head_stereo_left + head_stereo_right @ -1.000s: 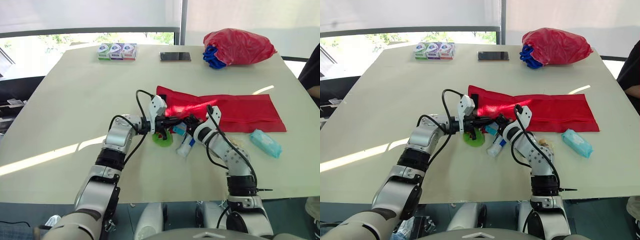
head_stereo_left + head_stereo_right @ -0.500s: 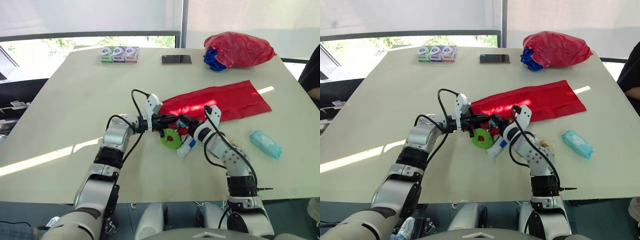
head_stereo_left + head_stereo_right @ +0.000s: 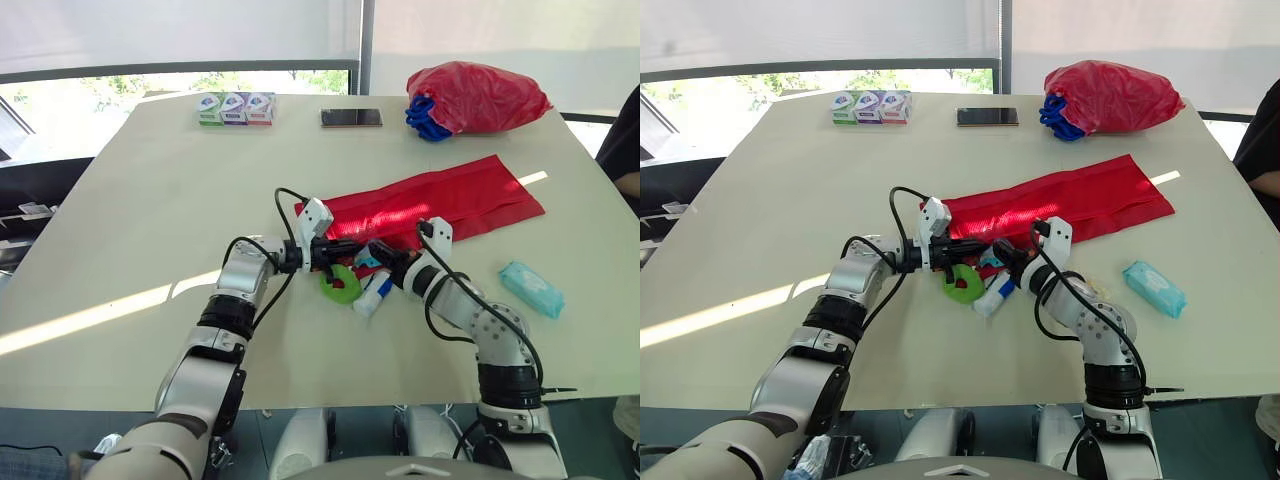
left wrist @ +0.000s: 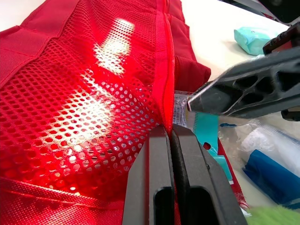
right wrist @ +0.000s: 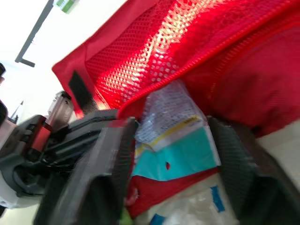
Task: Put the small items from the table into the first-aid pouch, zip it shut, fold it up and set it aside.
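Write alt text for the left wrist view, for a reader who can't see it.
The left gripper has its jaws shut on the zipper edge of the red mesh pouch. Beside it, one jaw of the right gripper reaches over a teal packet at the pouch's mouth; a teal wipes pack lies on the table beyond.

A pale bench (image 3: 130,220) is shown. Along its far edge are set a row of three small boxes (image 3: 234,107), a dark phone (image 3: 351,117) and, toward the far right corner, a bulging red bag (image 3: 475,95). A long red pouch (image 3: 440,200) is spread slantwise across the middle. Just beside its nearer end a green disc (image 3: 340,285) and a white tube (image 3: 371,294) are laid. A teal wipes pack (image 3: 531,287) is placed apart, toward the right edge.
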You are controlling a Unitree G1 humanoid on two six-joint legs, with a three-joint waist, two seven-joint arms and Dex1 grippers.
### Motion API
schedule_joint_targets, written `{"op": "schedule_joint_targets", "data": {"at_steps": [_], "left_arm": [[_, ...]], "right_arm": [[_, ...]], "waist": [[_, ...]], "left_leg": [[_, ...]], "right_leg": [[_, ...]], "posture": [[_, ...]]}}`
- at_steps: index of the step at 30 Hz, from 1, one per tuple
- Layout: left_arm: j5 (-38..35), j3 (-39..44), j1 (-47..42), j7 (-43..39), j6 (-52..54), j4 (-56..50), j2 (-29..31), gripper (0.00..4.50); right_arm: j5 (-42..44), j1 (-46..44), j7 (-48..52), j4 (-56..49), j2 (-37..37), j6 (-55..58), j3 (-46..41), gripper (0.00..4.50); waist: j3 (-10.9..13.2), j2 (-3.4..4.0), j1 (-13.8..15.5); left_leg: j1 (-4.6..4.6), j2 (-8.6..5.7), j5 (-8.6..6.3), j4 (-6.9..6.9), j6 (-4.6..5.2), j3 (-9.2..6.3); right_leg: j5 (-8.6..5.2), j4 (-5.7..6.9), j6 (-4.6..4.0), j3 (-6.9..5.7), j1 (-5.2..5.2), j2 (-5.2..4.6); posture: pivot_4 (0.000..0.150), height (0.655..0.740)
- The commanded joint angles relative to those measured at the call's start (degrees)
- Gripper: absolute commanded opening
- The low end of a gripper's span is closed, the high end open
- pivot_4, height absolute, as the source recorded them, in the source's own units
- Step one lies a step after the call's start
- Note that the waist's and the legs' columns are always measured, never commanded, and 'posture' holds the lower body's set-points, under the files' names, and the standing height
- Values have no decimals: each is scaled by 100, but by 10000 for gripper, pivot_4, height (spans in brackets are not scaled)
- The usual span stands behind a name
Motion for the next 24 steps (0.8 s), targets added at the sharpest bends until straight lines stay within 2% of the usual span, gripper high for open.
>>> {"op": "schedule_joint_targets", "data": {"at_steps": [1, 2, 3, 20, 24], "left_arm": [[-27, -83, 1, -209, 52, 51, -12, 0], [-53, -83, 0, -257, 56, 20, -19, 0], [-74, -83, -1, -300, 69, -12, -22, 0], [-189, -87, -29, -686, 96, -247, -96, 0], [-132, -97, -31, -676, 8, -191, -77, 0]], "right_arm": [[-196, -4, 82, -30, 16, -20, -14, 9635], [-226, -28, 101, 4, 37, -23, -13, 6012], [-256, -52, 106, 34, 64, -28, -18, 275], [-1064, -513, 327, 808, 434, -472, -43, 275], [-1162, -421, 493, 675, 381, -389, 27, 275]], "waist": [[0, 0, 1], [0, 0, 4], [-1, -1, 8], [1, 1, 6], [2, 1, 4]], "left_leg": [[0, 0, 0, 0, 0, 0], [0, 0, 0, 0, 0, 0], [0, 0, 0, 0, 0, 0], [-1, -1, 0, 0, 0, 0], [-1, -1, 0, 0, -1, 0]], "right_leg": [[0, 0, 0, 0, 0, 0], [0, 0, 0, 0, 0, 0], [0, 0, 0, 0, 0, 0], [0, -2, 0, 0, 0, 0], [0, -2, 0, 0, -1, 0]], "posture": [[1500, 7400], [1500, 7400], [1500, 7400], [1500, 7400], [1500, 7400]]}}
